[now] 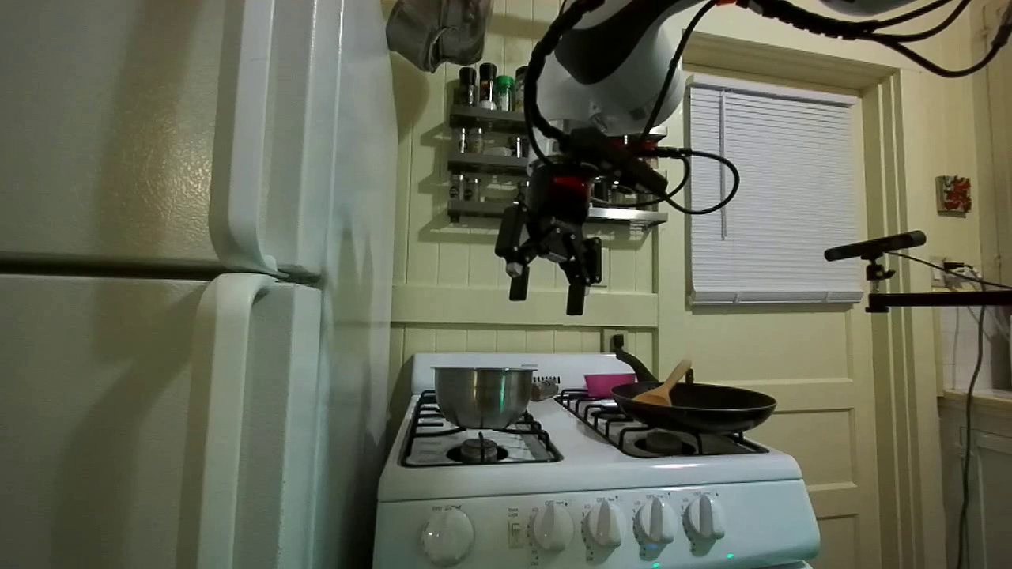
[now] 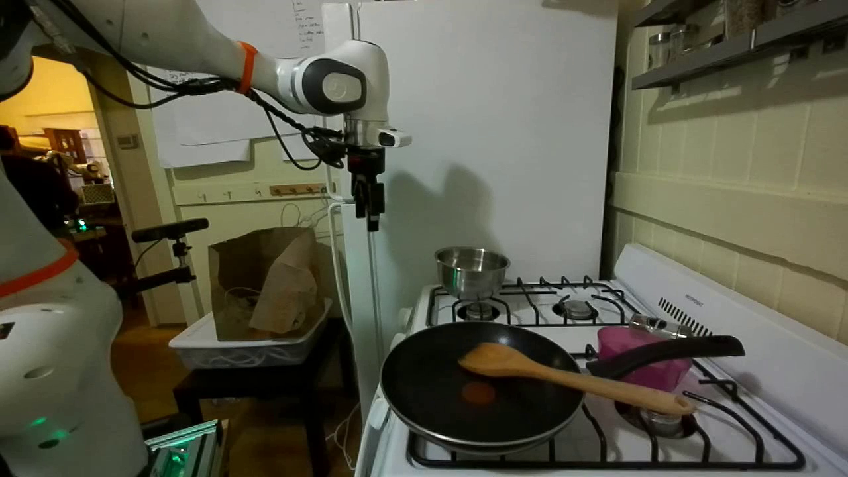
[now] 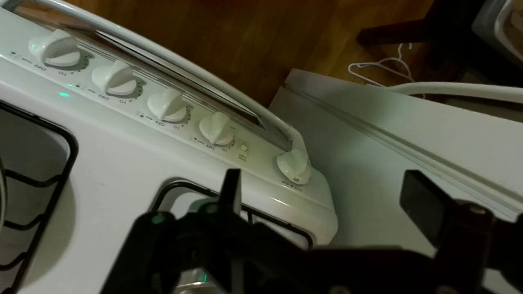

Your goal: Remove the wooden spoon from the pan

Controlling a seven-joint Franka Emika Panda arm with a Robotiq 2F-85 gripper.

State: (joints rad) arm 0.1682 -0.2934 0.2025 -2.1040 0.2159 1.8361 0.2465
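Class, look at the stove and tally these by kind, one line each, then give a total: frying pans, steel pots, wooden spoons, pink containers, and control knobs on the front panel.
Frying pan: 1
Steel pot: 1
Wooden spoon: 1
Pink container: 1
Control knobs: 5
Total: 9

The Franka Emika Panda arm (image 2: 218, 53) has rounded white shells (image 2: 377, 73), orange bands (image 2: 247, 67) and bundled black cables (image 2: 199, 86); its gripper (image 1: 547, 294) is black and angular, with round screws (image 3: 477, 209) and blocky fingers (image 1: 576, 300).
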